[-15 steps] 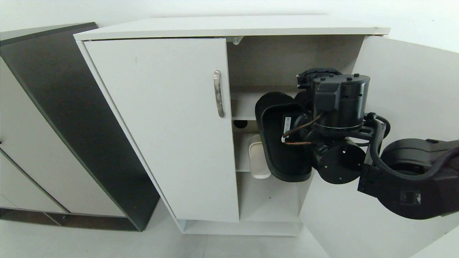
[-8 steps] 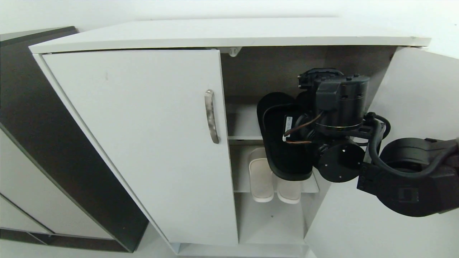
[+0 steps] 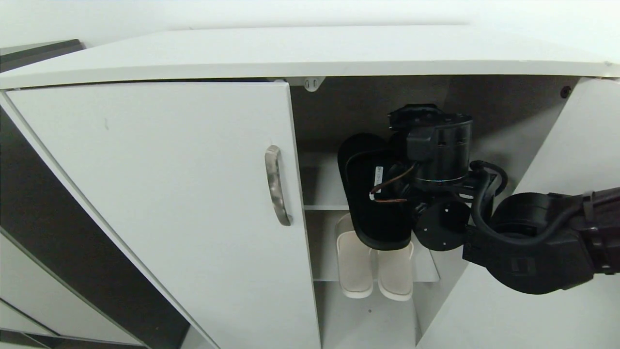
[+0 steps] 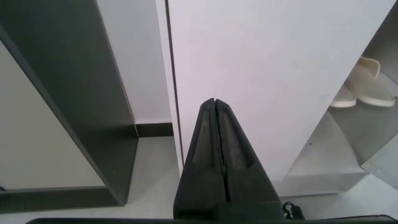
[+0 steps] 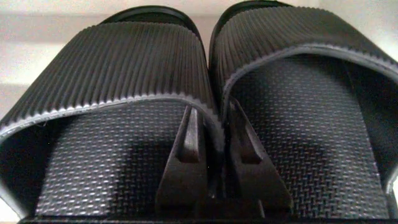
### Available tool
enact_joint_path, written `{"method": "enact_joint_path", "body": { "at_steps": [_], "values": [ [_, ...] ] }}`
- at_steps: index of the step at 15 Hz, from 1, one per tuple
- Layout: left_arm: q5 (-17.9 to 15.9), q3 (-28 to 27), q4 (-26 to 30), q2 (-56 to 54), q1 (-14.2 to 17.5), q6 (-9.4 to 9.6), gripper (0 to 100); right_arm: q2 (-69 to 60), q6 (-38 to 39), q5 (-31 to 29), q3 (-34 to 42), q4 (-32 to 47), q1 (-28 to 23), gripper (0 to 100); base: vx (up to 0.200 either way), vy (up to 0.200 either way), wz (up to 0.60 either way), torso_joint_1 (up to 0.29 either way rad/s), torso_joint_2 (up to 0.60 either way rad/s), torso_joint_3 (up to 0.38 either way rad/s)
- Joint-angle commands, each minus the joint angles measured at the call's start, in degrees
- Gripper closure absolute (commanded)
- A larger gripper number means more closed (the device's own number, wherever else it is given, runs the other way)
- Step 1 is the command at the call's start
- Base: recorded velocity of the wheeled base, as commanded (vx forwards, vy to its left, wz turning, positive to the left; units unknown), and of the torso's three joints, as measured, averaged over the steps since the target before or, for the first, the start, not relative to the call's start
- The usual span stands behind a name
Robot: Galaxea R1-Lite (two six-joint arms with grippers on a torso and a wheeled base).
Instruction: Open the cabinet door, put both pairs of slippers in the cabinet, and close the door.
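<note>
**Holding the black slippers inside the open cabinet**

Gripping the black slippers (image 3: 378, 203) in the right end effector (image 5: 212, 127) — nearly closed, clamping the two adjoining strap walls together between its fingers (image 5: 186, 149), with one ribbed strap arching away on either side. Holding the pair roughly level in the open right half of the cabinet (image 3: 290, 48), toes over the upper shelf (image 3: 319, 198) and heels jutting past its front edge; not possible to tell whether touching that shelf.

Showing the white slippers (image 3: 356, 266) lying side by side on the shelf below (image 3: 426, 269), at its front edge with the ends jutting just past it, directly under the black pair. Showing the right door (image 3: 581, 145) swung wide, with the right arm reaching in beside it.

Hovering the left end effector (image 4: 214, 102) in front of the closed left door (image 3: 169, 194), facing that door's hinge-side edge and well apart from its metal handle (image 3: 276, 186) — fingers pressed fully together, holding nothing. Catching the white slippers (image 4: 372, 92) off to one side in the left wrist view, on their shelf.
</note>
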Motion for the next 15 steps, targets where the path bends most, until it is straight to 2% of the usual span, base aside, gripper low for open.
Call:
{"method": "enact_joint_path", "body": {
  "at_steps": [1,7,15],
  "values": [
    [0.0,0.0,0.0,0.1,0.0,0.0,100,1.6,0.1,0.1,-1.0,0.0,-0.6,100,0.0,0.0,0.0,0.0,0.0,0.0],
    [0.0,0.0,0.1,0.1,0.0,0.0,100,5.5,0.0,0.2,-8.4,1.3,-2.5,100,0.0,0.0,0.0,0.0,0.0,0.0],
    [0.0,0.0,0.0,0.1,0.0,0.0,100,6.8,0.2,0.4,-9.0,2.7,-3.5,100,0.0,0.0,0.0,0.0,0.0,0.0]
  ]
}}
